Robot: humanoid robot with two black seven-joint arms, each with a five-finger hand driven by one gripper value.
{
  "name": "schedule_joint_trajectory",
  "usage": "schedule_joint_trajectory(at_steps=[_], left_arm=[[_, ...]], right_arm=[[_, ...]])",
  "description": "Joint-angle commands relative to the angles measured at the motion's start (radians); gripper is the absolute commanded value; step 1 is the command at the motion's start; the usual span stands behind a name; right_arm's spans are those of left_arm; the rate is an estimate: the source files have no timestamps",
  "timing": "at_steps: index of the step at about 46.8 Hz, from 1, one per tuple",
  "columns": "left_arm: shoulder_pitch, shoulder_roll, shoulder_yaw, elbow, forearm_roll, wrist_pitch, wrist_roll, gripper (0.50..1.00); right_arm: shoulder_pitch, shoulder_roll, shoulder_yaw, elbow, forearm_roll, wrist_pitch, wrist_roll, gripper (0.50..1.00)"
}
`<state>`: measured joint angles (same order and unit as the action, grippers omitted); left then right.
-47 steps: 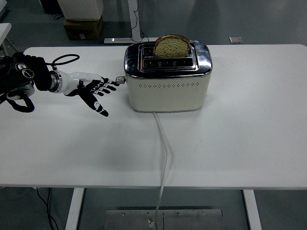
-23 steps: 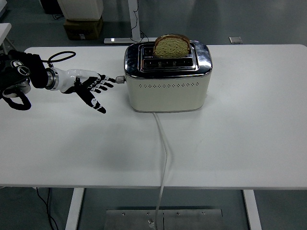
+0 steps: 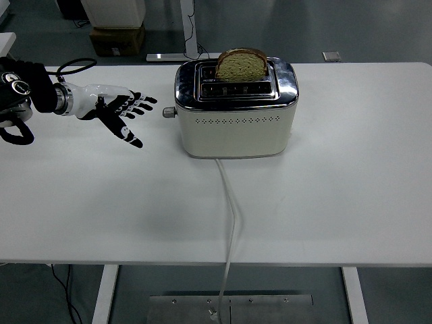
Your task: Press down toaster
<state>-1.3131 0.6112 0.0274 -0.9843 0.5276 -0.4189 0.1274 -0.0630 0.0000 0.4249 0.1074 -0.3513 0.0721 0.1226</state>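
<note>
Left hand (image 3: 120,113) hangs open, fingers spread, left of the cream-and-chrome toaster (image 3: 235,109); that small stiff lever knob (image 3: 168,112) probably needs a firm downward fingertip push.

Bare table separates the hand (image 3: 115,111) from the toaster lever (image 3: 169,112).

Your left arm (image 3: 27,94) is cut off by the picture's left edge, so you see only its forearm and hand. The bread slice (image 3: 241,65) hides its lower part inside the toaster (image 3: 236,125). The white cord (image 3: 231,223) drops over the table's (image 3: 351,202) near edge.
</note>
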Motion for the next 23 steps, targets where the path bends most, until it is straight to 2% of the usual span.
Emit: schedule_joint_trajectory(at_steps=[1,23], left_arm=[[0.0,-0.002,0.0,0.001,0.0,0.0,0.0,1.0],[0.0,-0.019,0.0,0.001,0.0,0.002,0.0,1.0]], right_arm=[[0.0,0.0,0.0,0.0,0.0,0.0,0.0,1.0],[0.0,0.0,0.0,0.0,0.0,0.0,0.0,1.0]])
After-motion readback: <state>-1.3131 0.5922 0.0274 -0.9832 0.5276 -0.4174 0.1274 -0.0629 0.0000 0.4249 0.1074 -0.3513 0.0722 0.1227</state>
